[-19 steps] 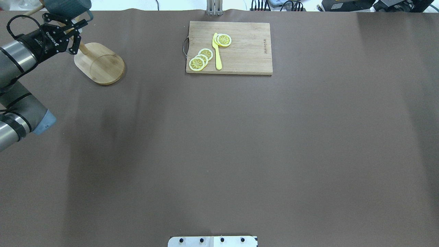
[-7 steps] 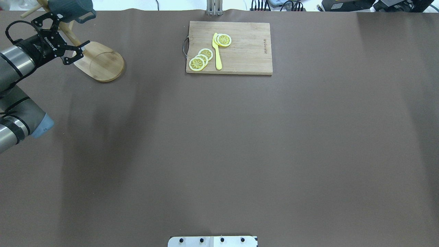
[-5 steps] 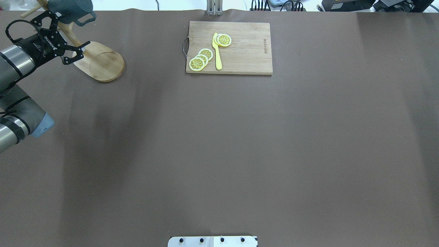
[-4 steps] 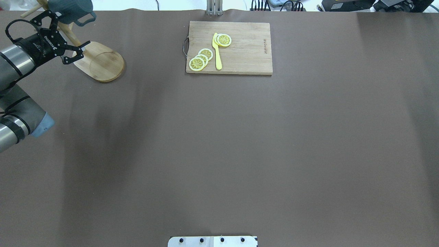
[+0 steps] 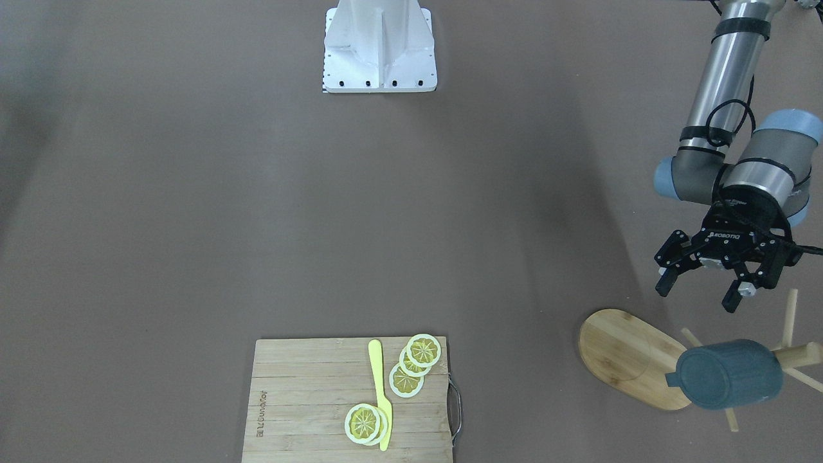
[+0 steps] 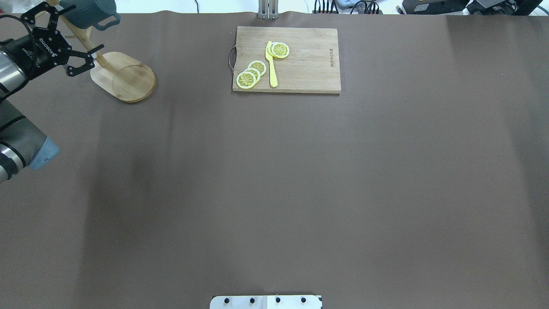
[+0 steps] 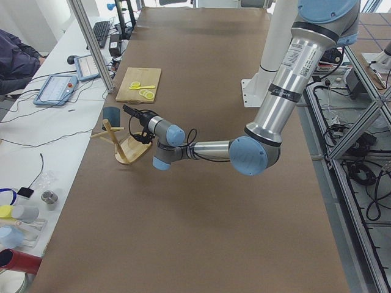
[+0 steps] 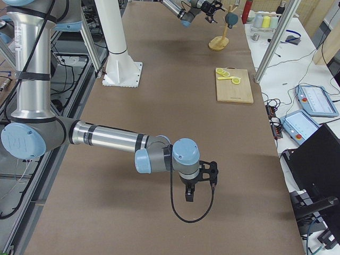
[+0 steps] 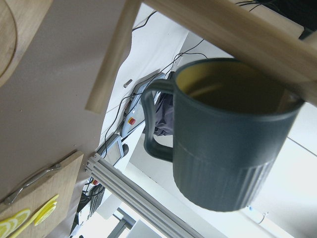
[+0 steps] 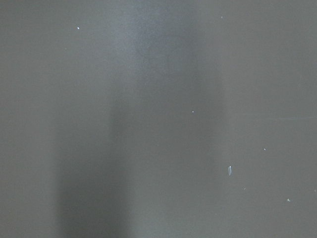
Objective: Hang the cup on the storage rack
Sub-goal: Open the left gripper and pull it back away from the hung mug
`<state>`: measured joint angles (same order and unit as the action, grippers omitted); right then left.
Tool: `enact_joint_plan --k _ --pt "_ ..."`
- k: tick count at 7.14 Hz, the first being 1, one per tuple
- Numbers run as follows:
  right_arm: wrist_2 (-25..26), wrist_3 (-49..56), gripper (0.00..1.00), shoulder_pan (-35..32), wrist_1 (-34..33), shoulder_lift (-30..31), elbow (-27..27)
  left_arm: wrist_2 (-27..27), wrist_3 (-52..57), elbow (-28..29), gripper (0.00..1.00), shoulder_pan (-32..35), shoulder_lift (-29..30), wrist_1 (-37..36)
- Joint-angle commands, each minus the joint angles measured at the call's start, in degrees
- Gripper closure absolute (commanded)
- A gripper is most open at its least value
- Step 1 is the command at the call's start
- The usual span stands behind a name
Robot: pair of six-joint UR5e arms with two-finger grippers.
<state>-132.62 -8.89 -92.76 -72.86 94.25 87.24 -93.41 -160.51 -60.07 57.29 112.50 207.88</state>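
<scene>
The ribbed slate-blue cup sits high on the bamboo storage rack, seemingly hooked by its mouth, with the loop handle free. The left hand, jaws spread and empty, hangs at eleven o'clock from it in the front-facing view; backing off straight, clear of the slender pegs, should keep the light rack steady. The far-off right hand is open.

The left arm is reaching forward with its wrist bent, and the left tool is holding its two fingers spread wide, gripping nothing. The right arm is stretching out low, the right tool pointing downward; its fingers are spread wide.
</scene>
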Motion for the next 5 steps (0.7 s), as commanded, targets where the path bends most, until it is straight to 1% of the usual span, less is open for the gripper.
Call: enact_joint_plan --k 1,2,3,4,5 --pt "-0.01 0.02 0.00 0.03 0.00 -0.03 0.04 -5.09 6.47 -7.29 0.01 1.86 -4.89 0.15" --pt "-0.10 0.02 0.00 0.03 0.00 0.06 -0.05 -6.60 11.84 -10.91 0.01 1.86 -7.45 0.15" --pt "-0.10 0.02 0.00 0.03 -0.09 0.06 -0.05 -8.79 20.42 -13.99 0.01 1.86 -10.08 0.15" --pt "-0.19 0.02 0.00 0.03 0.00 0.06 -0.05 -11.42 31.29 -15.85 0.01 2.21 -12.20 -0.19" --pt "-0.27 0.02 0.00 -0.05 0.00 0.15 -0.05 -15.19 43.23 -16.39 0.01 3.69 -14.13 -0.72"
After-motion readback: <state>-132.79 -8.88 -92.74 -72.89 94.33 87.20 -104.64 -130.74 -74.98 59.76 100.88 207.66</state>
